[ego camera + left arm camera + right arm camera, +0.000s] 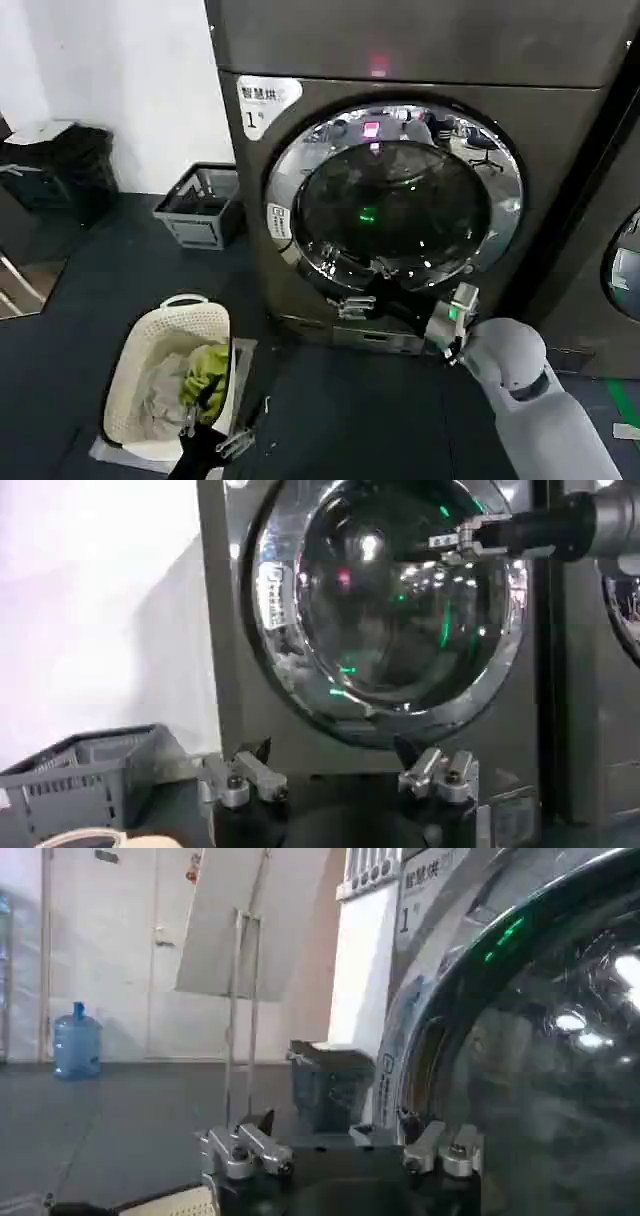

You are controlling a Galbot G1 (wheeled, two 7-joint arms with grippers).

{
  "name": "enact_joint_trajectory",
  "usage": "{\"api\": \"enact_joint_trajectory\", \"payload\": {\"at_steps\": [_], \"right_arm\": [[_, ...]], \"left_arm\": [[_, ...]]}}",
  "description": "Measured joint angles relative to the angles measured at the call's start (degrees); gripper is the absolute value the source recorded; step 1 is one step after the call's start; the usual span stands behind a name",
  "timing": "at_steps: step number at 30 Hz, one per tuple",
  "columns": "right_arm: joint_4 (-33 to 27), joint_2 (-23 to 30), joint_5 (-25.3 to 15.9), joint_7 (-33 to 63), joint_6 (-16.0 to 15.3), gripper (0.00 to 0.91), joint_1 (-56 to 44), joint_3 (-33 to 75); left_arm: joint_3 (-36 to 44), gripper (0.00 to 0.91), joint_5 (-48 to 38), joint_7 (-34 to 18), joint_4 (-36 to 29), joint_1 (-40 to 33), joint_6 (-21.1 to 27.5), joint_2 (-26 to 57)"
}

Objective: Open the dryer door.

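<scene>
The door (392,195) sits shut in the front of the dryer (300,300) bearing the "1" sticker (262,105) — a chrome ring round dark glass, whose reflections hide the drum behind it. The neighbouring machine (625,265) is cut off at the head view's right edge. The right gripper (358,303) is at the door's lower rim, just beside the chrome ring; its fingers stand apart (whether they touch the rim is hard to tell). The left gripper (222,438) hangs low over the floor by the white basket (140,345) of laundry, well away from the door — its fingers apart too. A grey crate (200,205) stands left of the dryer.
</scene>
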Motion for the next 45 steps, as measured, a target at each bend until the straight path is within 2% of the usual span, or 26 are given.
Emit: {"api": "enact_joint_trajectory", "payload": {"at_steps": [2, 6, 10, 14, 21, 45], "right_arm": [[-0.64, 0.12, -0.40, -1.56, 1.17, 0.907, 0.30, 0.22], [-2.63, 0.27, -0.75, -2.83, 0.91, 0.907, 1.58, -0.28], [-5.54, 1.08, -1.21, -2.69, 1.95, 0.907, 3.49, -1.51], [-9.74, 1.92, -3.18, -0.96, 3.78, 0.907, 6.21, -3.27], [-18.15, 5.13, -3.63, -0.01, 5.98, 0.907, 12.57, -7.28], [-33.97, 13.36, -5.16, 0.01, 8.27, 0.907, 22.13, -13.30]], "left_arm": [[0.00, 0.907, -1.86, -0.25, -0.10, -0.03, 0.84, 0.01], [0.21, 0.907, -2.67, -0.42, -0.20, -0.01, 0.81, -0.05], [0.43, 0.907, -2.06, -0.25, -0.01, -0.09, 0.74, -0.03], [0.59, 0.907, -1.46, -0.13, 0.21, -0.12, 0.75, -0.22], [0.55, 0.907, -0.76, -0.10, 0.53, 0.12, 0.73, -0.54], [0.09, 0.907, 0.07, -0.14, 0.22, 1.39, -0.18, -1.86]]}}
